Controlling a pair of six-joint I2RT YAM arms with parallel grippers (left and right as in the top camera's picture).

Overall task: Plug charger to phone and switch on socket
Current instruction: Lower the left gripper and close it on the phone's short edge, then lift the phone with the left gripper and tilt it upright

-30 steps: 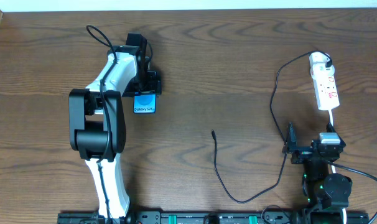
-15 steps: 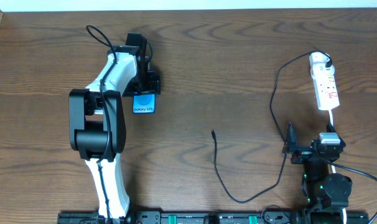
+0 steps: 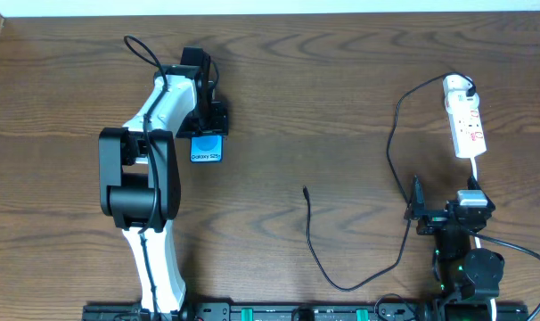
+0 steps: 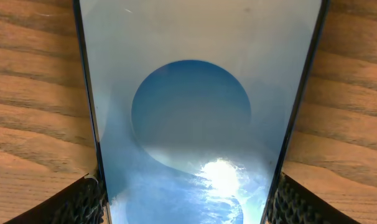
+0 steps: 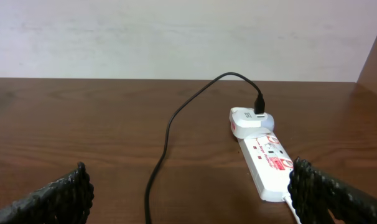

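The phone point(image 3: 207, 149) lies flat on the table at the back left, its blue screen and white "Galaxy S25" band facing up. My left gripper point(image 3: 208, 132) is over its far end, a finger pressed against each long edge. The phone's screen point(image 4: 195, 112) fills the left wrist view between the fingers point(image 4: 188, 202). The charger's black cable point(image 3: 316, 259) loops across the front. Its connector tip point(image 3: 305, 190) lies free mid-table. Its white plug point(image 3: 454, 86) sits in the socket strip point(image 3: 469, 125) at the back right. My right gripper point(image 3: 444, 207) is open and empty, in front of the strip point(image 5: 269, 163).
The strip's white cord point(image 3: 476, 174) runs toward me past the right gripper. The black cable point(image 5: 170, 124) crosses the table between the right fingers point(image 5: 188, 199). A pale wall stands behind the table's far edge.
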